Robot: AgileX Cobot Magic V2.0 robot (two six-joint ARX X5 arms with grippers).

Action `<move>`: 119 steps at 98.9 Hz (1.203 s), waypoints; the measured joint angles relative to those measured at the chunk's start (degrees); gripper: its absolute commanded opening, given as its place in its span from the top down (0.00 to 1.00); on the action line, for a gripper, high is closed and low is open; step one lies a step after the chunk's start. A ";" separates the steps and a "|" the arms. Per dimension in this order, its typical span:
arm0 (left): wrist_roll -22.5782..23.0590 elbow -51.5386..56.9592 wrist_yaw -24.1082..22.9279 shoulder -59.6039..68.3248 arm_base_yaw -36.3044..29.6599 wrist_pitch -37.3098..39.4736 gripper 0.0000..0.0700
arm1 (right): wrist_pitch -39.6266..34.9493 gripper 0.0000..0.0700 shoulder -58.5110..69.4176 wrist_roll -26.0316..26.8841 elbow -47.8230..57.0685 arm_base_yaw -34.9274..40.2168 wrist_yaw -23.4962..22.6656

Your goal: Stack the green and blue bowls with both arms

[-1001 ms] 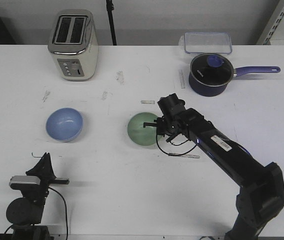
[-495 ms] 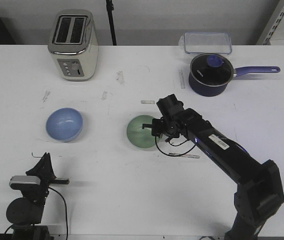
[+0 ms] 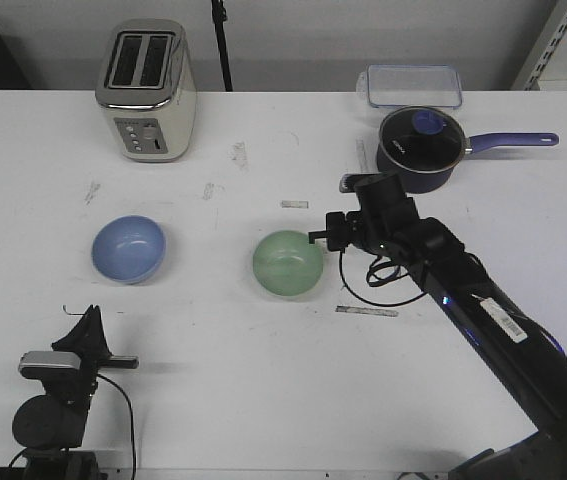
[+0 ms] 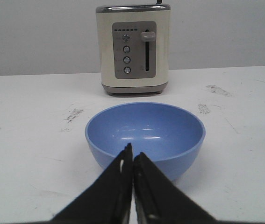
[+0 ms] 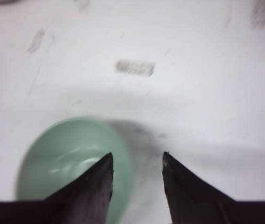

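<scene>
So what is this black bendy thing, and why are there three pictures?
It is a robot with two black arms, and each arm ends in a little pincer called a gripper. The big picture looks down over the white table from the robot's front. The other two come from small cameras on the arms' wrists, so you see the pincer tips up close.

On the table sit a blue bowl, a green bowl, a toaster, a dark saucepan and a clear box.

The right gripper is open, its tips above the table, just to the right of the green bowl. The left gripper is shut, pointing at the blue bowl. Nothing is held right now.
</scene>
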 measured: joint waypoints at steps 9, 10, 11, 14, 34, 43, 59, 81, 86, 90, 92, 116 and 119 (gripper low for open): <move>0.00 0.00 0.02 0.00 0.00 0.00 1.00 | -0.07 0.69 -1.53 -6.08 -1.90 -2.62 0.00; 0.00 0.00 0.02 0.00 0.00 0.00 1.00 | -0.11 0.69 -1.73 -6.84 -2.12 -2.89 0.00; 0.00 0.00 0.00 0.00 0.00 0.00 1.00 | -0.11 0.70 -1.90 -7.54 -2.32 -3.15 0.00; 0.00 0.00 0.00 0.00 0.00 0.00 1.00 | 0.04 0.73 -2.56 -9.70 -3.02 -4.02 0.02; 0.00 0.00 0.02 0.00 0.00 0.00 1.00 | 6.99 0.94 -10.51 -19.39 -11.61 -10.03 0.07; 0.00 0.00 0.00 0.00 0.00 0.00 1.00 | 12.04 0.98 -14.82 -20.59 -17.16 -13.16 0.04; 0.00 0.00 0.00 0.00 0.00 0.00 1.00 | 17.92 0.98 -22.40 -21.33 -27.58 -19.45 0.04; 0.00 0.00 0.02 0.00 0.00 0.00 1.00 | 23.21 0.98 -33.35 -21.42 -39.41 -26.71 0.20; 0.00 0.00 0.02 0.00 0.00 0.00 1.00 | 24.65 0.98 -35.67 -21.40 -41.75 -27.34 0.20; 0.00 0.00 0.00 0.00 0.00 0.00 1.00 | 25.90 0.98 -37.59 -21.40 -43.69 -27.67 0.20; 0.00 0.00 0.02 0.00 0.00 0.00 1.00 | 26.40 0.98 -38.56 -21.40 -44.65 -27.78 0.17; 0.00 0.00 0.00 0.00 0.00 0.00 1.00 | 28.83 0.98 -50.29 -21.40 -53.86 -28.02 -0.20; 0.00 0.00 0.02 0.00 0.00 0.00 1.00 | 28.87 0.98 -52.00 -21.40 -54.45 -28.02 -0.20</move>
